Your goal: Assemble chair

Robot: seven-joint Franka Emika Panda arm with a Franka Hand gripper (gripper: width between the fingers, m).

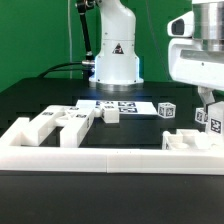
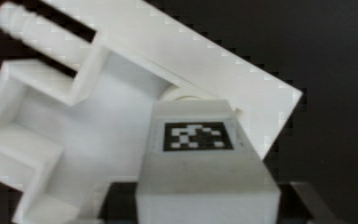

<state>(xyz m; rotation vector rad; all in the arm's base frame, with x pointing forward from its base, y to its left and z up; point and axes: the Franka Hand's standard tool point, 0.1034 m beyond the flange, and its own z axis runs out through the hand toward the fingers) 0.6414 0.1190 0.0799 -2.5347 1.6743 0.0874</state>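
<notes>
My gripper (image 1: 208,106) hangs at the exterior view's right, shut on a white tagged block (image 1: 212,121), a chair piece. In the wrist view the same block (image 2: 197,150) fills the gap between the two dark fingers (image 2: 123,203), its square tag facing the camera. Right beneath it lies a white frame-like chair part (image 2: 60,105) with a flat slab (image 2: 211,60); in the exterior view this part (image 1: 188,142) sits on the black table, just behind the border rail. I cannot tell whether the held block touches it. More white chair pieces (image 1: 60,124) lie at the exterior view's left.
A long low white border rail (image 1: 110,160) runs along the table's front. The marker board (image 1: 122,104) lies before the robot's base (image 1: 116,62). Two small tagged cubes (image 1: 112,115) (image 1: 167,110) stand near it. A green wall closes off the back.
</notes>
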